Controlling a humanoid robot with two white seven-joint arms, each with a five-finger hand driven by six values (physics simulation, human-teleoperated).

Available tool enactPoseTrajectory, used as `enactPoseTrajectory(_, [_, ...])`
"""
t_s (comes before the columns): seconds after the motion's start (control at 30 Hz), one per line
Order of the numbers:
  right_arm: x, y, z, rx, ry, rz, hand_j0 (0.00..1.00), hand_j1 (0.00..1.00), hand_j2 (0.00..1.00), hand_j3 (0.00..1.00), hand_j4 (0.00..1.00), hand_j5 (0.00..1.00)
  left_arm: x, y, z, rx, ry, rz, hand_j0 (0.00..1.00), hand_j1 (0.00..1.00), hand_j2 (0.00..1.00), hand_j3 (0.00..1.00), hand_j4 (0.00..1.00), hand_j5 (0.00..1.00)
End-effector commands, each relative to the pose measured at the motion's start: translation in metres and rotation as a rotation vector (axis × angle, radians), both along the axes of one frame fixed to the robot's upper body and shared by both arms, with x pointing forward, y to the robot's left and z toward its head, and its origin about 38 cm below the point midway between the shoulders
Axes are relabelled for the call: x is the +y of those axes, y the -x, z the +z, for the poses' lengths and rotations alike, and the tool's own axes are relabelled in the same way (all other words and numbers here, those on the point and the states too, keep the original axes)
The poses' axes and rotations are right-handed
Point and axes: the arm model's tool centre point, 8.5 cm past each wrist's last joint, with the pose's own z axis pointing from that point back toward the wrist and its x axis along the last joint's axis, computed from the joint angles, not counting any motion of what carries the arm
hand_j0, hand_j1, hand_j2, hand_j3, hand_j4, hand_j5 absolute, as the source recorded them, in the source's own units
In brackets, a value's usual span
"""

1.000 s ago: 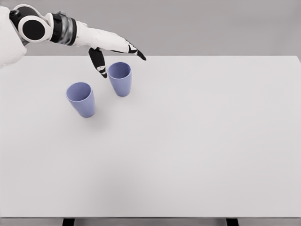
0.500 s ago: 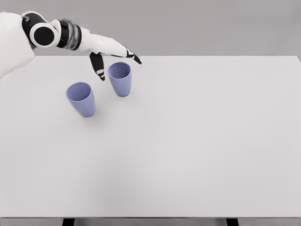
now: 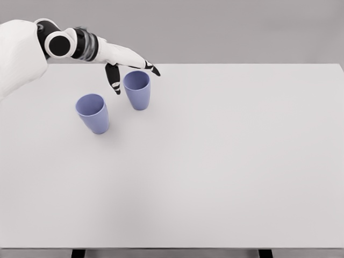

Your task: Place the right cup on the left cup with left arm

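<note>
on the counter (image 3: 226,161), toward its far left part, we note two blue-violet cups, both upright with mouths up. we take the right cup (image 3: 137,90) as landmark. the left cup (image 3: 93,113) stands near it, to its left and closer to the camera, apart from it with bare counter between them. both cups look alike in shape and colour, tapering toward the base.

the left arm comes in from the upper left of the head view and reaches across to the landmark cup. the left hand (image 3: 124,62) sits just behind and above the cup's rim, fingers spread and holding nothing. the dark-tipped thumb (image 3: 113,79) hangs down just left of the cup's rim; the other fingertips (image 3: 152,69) point past the rim's far right side. we cannot tell whether any finger touches the cup. the cup itself rests on the counter, not lifted.

the counter to the right of the landmark cup is a plain white surface.
</note>
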Motion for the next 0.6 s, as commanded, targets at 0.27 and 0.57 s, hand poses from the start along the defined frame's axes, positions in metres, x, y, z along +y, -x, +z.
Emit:
enactPoseTrajectory(0.27, [0.0, 0.0, 0.0, 0.0, 0.0, -0.001, 1.0, 1.0, 1.0, 1.0, 1.0, 1.0, -0.007, -0.008, -0.004, -0.009, -0.026, 0.02, 1.0, 1.0, 1.0, 1.0, 1.0, 1.0])
enactPoseTrajectory(0.57, [0.0, 0.0, 0.0, 0.0, 0.0, -0.001, 1.0, 1.0, 1.0, 1.0, 1.0, 1.0, -0.007, -0.009, -0.017, 0.006, -0.046, 0.035, 1.0, 1.0, 1.0, 1.0, 1.0, 1.0])
